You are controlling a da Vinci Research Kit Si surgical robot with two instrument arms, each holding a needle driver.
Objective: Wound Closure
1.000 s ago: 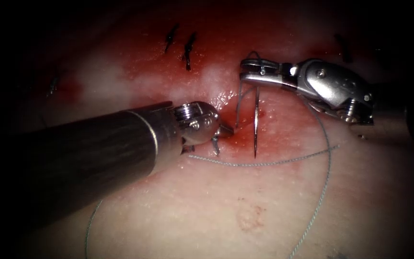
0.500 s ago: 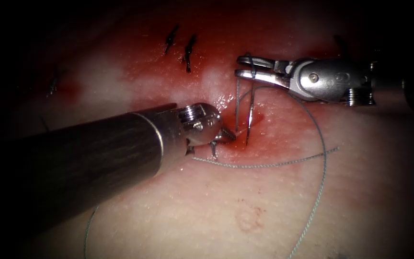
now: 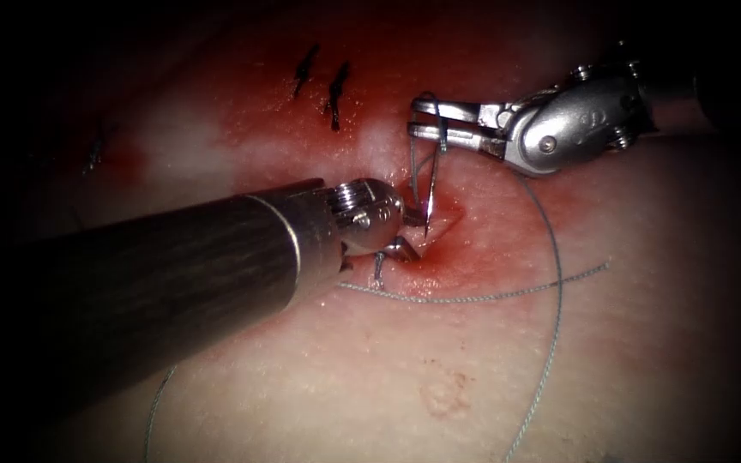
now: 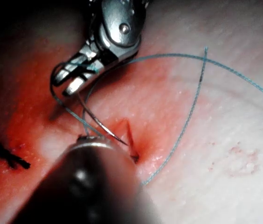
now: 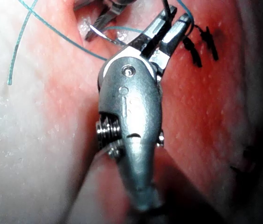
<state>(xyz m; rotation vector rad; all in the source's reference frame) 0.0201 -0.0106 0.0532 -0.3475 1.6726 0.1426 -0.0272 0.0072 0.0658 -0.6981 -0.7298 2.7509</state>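
Observation:
In the endoscope view my right tool (image 3: 426,120) comes in from the upper right, jaws shut on the curved needle (image 3: 430,184) near its tail. The needle hangs down, its tip touching the tissue (image 3: 439,386) at the cut (image 3: 439,227); how deep it sits I cannot tell. My left tool (image 3: 412,236) lies across from the lower left. Its jaws stand open on either side of the cut and hold nothing. Pale thread (image 3: 473,297) runs from the needle's tail and loops over the tissue right of the cut. The left wrist view shows the needle (image 4: 99,123) and right tool (image 4: 66,81).
Two dark finished stitches (image 3: 306,67) (image 3: 336,90) lie above and left of the tools, and another (image 3: 92,154) sits far left. Red fluid (image 3: 490,231) stains the tissue around the cut. A long strand of thread (image 3: 551,343) trails down to the lower right.
My left tool's jaws have opened. My right tool has turned and moved left with the needle, bringing its tip from right of the cut to the cut between the left jaws.

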